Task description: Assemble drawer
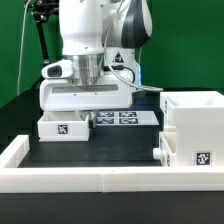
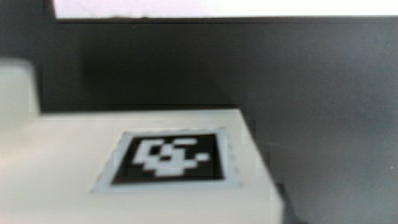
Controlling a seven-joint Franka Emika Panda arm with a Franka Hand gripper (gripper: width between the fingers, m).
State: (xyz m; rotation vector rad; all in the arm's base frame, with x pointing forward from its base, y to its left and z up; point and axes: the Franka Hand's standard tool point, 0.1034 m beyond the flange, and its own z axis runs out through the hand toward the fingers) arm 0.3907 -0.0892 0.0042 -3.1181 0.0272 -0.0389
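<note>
One small white tray (image 1: 60,126) with a black-and-white tag lies on the dark table at the exterior view's left. My gripper (image 1: 86,112) hangs right above and behind it; a dark finger shows just past the tray's right end. The wrist view shows a tagged white surface (image 2: 169,155) very close below, with no fingers in sight. The tall hollow box housing (image 1: 195,128) stands at the exterior view's right with its open side up. It has a tag low on its front and a small white knob (image 1: 159,150) at its left side.
The marker board (image 1: 120,118) lies flat between the tray and the housing. A long low white wall (image 1: 90,168) edges the table's front and left side; it also shows in the wrist view (image 2: 214,8). A black stand (image 1: 38,40) rises at the back left.
</note>
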